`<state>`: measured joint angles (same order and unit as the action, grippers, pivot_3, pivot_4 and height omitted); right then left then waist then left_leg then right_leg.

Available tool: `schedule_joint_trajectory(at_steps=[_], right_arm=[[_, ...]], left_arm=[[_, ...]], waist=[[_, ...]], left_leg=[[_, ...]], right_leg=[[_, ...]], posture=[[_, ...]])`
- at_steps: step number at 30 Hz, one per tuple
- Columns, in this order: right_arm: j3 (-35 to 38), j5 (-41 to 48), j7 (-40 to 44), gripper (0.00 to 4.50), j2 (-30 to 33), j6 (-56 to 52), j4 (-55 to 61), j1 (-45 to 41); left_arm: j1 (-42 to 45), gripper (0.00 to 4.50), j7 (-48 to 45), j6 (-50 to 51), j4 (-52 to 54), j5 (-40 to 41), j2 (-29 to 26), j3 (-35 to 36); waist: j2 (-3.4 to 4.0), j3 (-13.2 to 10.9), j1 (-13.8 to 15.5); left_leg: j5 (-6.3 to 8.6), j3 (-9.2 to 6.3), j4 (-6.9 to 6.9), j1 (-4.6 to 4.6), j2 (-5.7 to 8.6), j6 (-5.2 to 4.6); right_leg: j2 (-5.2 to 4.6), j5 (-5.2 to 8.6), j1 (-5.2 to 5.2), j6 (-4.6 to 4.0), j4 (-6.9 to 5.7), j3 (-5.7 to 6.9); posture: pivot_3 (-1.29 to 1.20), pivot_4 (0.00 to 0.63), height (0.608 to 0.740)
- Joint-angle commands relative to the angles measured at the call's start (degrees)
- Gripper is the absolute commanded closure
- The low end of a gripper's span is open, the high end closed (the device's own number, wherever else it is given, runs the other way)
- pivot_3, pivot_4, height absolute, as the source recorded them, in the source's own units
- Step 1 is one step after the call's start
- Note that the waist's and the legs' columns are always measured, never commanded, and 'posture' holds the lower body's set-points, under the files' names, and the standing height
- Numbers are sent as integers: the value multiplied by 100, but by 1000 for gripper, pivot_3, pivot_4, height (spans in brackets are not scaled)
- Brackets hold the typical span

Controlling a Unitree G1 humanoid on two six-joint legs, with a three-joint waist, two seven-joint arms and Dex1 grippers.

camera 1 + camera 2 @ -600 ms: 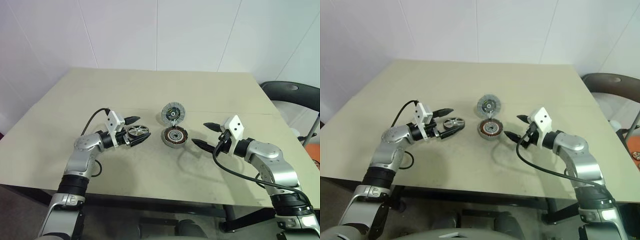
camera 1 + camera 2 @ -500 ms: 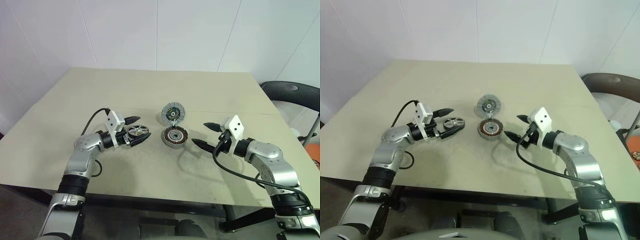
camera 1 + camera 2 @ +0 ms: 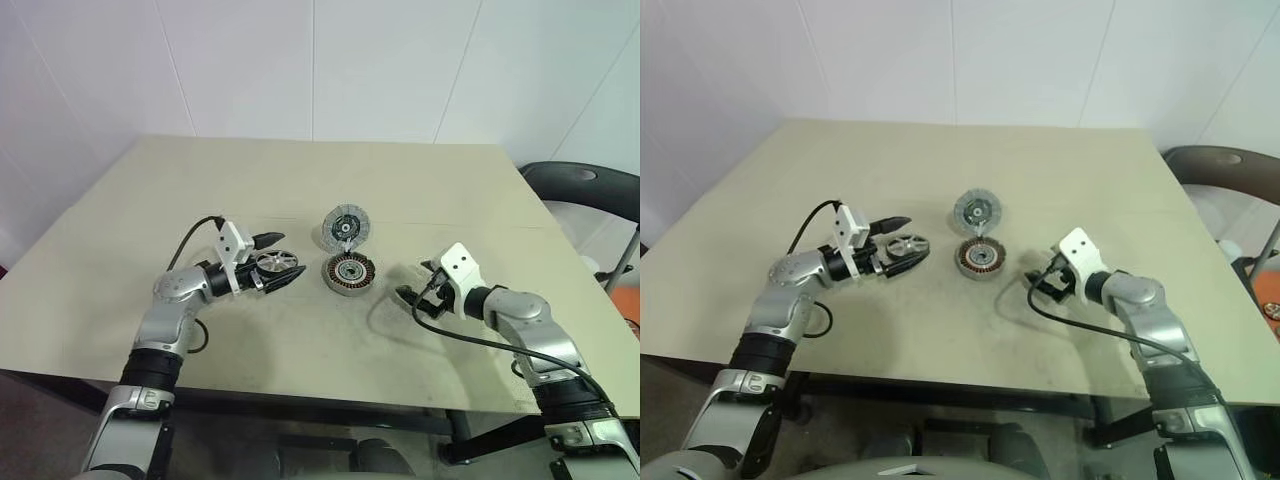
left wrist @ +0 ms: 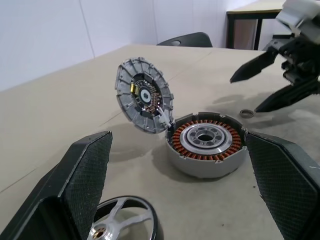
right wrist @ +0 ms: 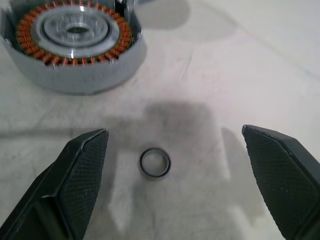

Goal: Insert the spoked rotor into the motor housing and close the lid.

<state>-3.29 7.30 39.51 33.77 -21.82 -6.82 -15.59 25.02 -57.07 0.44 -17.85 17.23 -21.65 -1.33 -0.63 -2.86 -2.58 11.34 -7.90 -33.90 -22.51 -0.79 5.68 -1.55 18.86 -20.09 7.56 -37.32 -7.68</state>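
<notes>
Not yet inserted: small silver spoked rotor with dark rim [image 3: 274, 265] lying flat on the beige surface [image 3: 300, 180], just left of the round dark-grey motor housing with copper windings [image 3: 349, 273]. Housing open and empty, silver hub bare; thin grey hinged lid [image 3: 346, 226] propped upright behind it. Left gripper [image 3: 277, 258] level, fingers wide above the rotor, no grip apparent. Right gripper [image 5: 170, 145] tilted down beside the housing, fingers wide over a small dark ring [image 5: 154, 162]. Left to do: grasping, seating the rotor, closing the lid.
</notes>
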Motion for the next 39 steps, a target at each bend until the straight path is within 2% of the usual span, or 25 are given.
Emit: schedule_joint_trajectory(at_steps=[1,9,18,27,30,39], right_arm=[[-161,-299,-295,12,-164,-18,-145,-179],[-198,-272,-412,12,-607,-321,-179,-256],[119,121,-90,12,-452,-1198,-251,-378],[6,326,239,12,-282,-1779,-116,-221],[34,338,215,612,-293,-1835,-129,-244],[-84,196,225,3439,-274,-1654,-172,-319]], left_arm=[[25,0,49,-126,189,-57,-1,-15],[-27,0,103,-146,259,-111,-19,-9],[-42,0,143,-193,290,-198,-64,2],[-25,0,172,-255,246,-256,-86,-3],[-6,0,170,-284,205,-304,-99,-7],[66,0,215,-393,91,-396,-150,4]], waist=[[0,0,-1],[-6,4,-70],[-6,4,-116],[-8,5,-65],[-9,6,-52],[-10,6,-57]], left_leg=[[0,0,-1,1,0,0],[0,0,-6,13,-1,0],[0,-2,-1,11,-1,0],[0,-2,-1,10,0,0],[0,-2,0,10,0,0],[0,-1,-2,11,0,0]], right_leg=[[0,0,0,0,0,0],[2,1,13,-1,-2,-1],[1,0,14,1,0,0],[0,1,14,1,2,0],[0,1,13,1,3,0],[0,2,14,2,3,0]], posture=[[0,0,740],[0,0,740],[0,0,740],[0,0,740],[0,0,740],[0,0,740]])
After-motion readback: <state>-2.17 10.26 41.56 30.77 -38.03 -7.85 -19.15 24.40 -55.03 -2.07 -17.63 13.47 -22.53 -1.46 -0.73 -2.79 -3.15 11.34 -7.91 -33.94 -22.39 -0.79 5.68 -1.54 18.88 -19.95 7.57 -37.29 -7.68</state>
